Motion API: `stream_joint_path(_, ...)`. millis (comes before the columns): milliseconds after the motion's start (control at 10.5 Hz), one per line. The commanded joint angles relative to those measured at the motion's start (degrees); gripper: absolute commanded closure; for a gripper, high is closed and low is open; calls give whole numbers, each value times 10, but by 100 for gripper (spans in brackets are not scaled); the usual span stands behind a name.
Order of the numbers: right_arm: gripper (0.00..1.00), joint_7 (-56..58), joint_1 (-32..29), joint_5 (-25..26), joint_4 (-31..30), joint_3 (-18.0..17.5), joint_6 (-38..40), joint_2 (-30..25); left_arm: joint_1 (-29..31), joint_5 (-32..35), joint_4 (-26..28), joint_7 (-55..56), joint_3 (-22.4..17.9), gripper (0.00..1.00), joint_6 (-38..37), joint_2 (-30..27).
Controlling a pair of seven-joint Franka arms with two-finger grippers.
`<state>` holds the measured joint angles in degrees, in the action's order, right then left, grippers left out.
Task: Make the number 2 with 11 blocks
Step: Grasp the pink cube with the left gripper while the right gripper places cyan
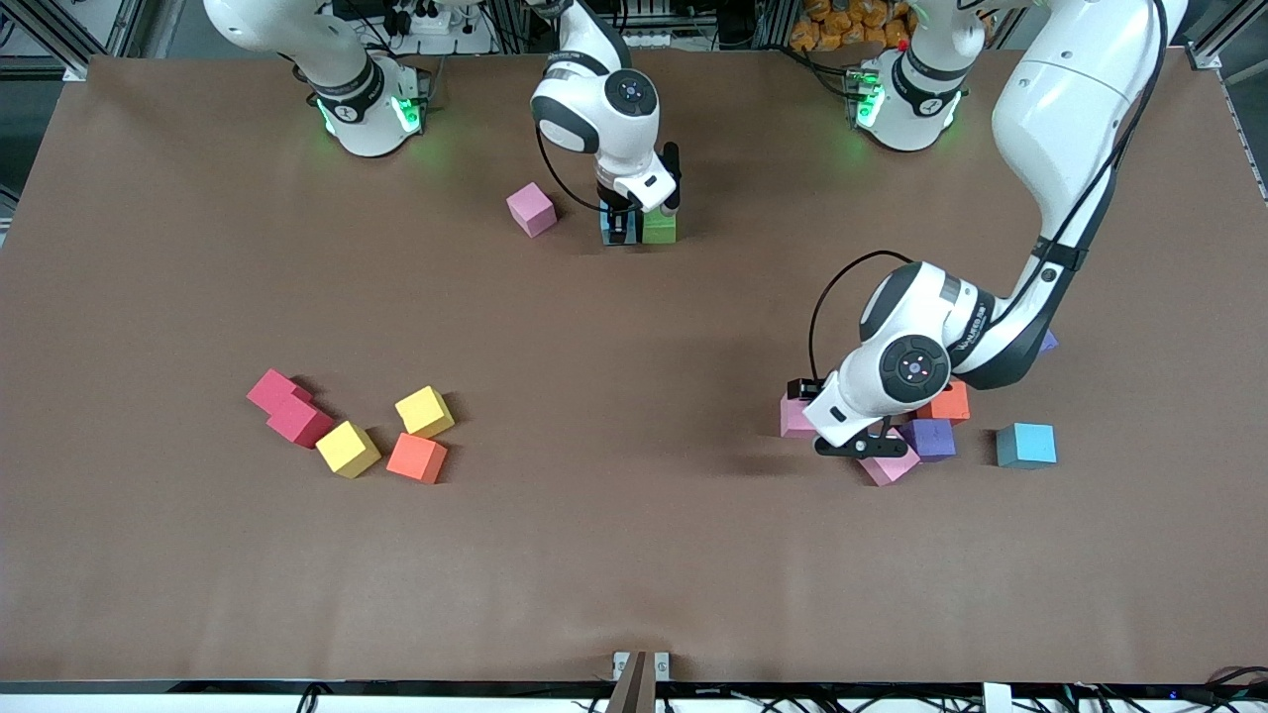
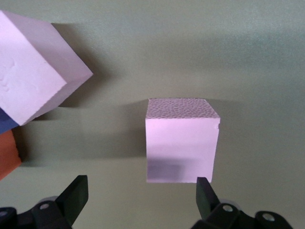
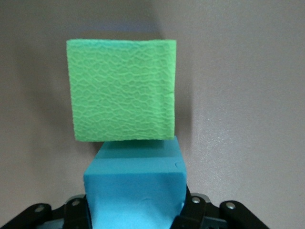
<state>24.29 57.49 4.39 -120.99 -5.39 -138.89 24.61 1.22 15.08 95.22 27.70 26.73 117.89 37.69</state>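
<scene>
My right gripper [image 1: 620,226] is shut on a blue block [image 3: 136,186], set down against a green block [image 1: 660,228] [image 3: 121,90] near the robots' bases. A pink block [image 1: 532,209] lies beside them, toward the right arm's end. My left gripper [image 1: 860,446] [image 2: 140,198] hangs open and holds nothing, low over a cluster of blocks. One pink block [image 2: 181,140] lies just ahead of its fingertips [image 2: 205,193]. A second pink block [image 2: 33,71], an orange one [image 2: 7,155] and a purple one [image 1: 931,439] lie close by. No number 2 shape shows.
Toward the right arm's end lie two red blocks [image 1: 287,406], two yellow blocks [image 1: 348,448] [image 1: 425,411] and an orange block [image 1: 417,458]. A blue block [image 1: 1026,445] sits beside the left arm's cluster, and a purple one [image 1: 1048,342] peeks from under that arm.
</scene>
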Motion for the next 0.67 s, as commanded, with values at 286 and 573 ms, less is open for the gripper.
stream_joint_path(286, 65, -3, 17, 10, 10, 11, -15, 15, -19, 13, -29, -9, 1, 0, -8, 19)
stream_joint_path(573, 65, -7, 19, 11, 12, 11, -21, 21, -20, 13, -40, -1, 1, 0, -3, 28)
